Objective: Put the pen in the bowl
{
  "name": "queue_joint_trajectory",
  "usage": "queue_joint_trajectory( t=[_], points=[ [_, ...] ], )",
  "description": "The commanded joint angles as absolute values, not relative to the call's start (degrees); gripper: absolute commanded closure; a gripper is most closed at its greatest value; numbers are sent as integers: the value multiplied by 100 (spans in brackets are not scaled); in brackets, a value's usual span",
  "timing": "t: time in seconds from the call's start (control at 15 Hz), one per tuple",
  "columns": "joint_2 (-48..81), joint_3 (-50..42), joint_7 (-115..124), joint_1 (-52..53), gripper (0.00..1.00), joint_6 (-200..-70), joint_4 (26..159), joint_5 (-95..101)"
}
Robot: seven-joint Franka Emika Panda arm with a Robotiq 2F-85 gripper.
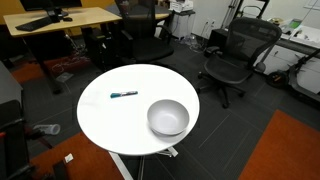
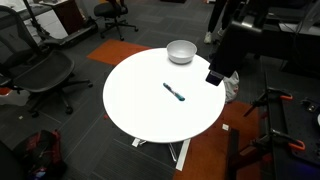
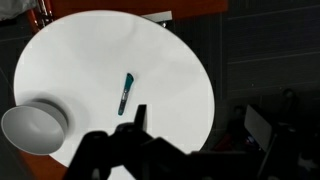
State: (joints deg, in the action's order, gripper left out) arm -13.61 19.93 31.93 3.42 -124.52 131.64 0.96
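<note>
The pen (image 1: pixel 124 95), short and dark with a teal section, lies flat near the middle of the round white table (image 1: pixel 110 125). It also shows in the other exterior view (image 2: pixel 174 92) and in the wrist view (image 3: pixel 126 90). The light-grey bowl (image 1: pixel 168 117) stands upright and empty near the table's edge, a bowl's width from the pen; it shows in both exterior views (image 2: pixel 181 51) and in the wrist view (image 3: pixel 32 128). My gripper (image 2: pixel 214 76) hangs above the table's edge, apart from the pen. In the wrist view its dark fingers (image 3: pixel 198 125) are spread, with nothing between them.
Black office chairs (image 1: pixel 232 55) and wooden desks (image 1: pixel 60 20) stand around the table. Another chair (image 2: pixel 40 75) is beside the table, and there is orange carpet (image 1: pixel 285 150) on the floor. The table's white base (image 2: pixel 180 150) shows below its top.
</note>
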Motion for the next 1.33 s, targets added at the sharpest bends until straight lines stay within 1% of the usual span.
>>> queue_joint_trajectory(
  t=[0.0,0.27,0.53,1.0,1.27],
  points=[
    [-1346,1825,3228,518,0,-12439,13156,146],
    [-1117,1691,3607,374,0,-12638,13192,305],
    [-722,1343,3801,305,0,-13184,13267,345],
    [650,671,4276,298,0,-13930,12931,1042],
    [1401,334,4180,442,0,-14217,12645,968]
  ],
)
